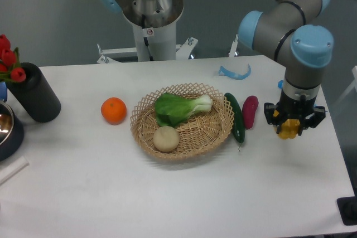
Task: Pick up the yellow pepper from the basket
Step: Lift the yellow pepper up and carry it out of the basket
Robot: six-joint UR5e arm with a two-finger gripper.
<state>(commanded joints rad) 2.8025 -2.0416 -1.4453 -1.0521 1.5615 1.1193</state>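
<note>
My gripper (290,127) is at the right of the table, to the right of the basket, and is shut on the yellow pepper (288,130). Only a small yellow part of the pepper shows between the black fingers, well above the table top. The tan woven wicker basket (220,129) stands in the middle of the table. It holds a green leafy bok choy (177,108) and a pale beige round ball (166,138).
An orange (114,110) lies left of the basket. A dark green cucumber (236,116) and a magenta vegetable (249,111) lie between basket and gripper. A black cylinder with red tulips (34,100) and a dark metal bowl (6,132) stand at far left. A blue strip (234,72) lies at the back.
</note>
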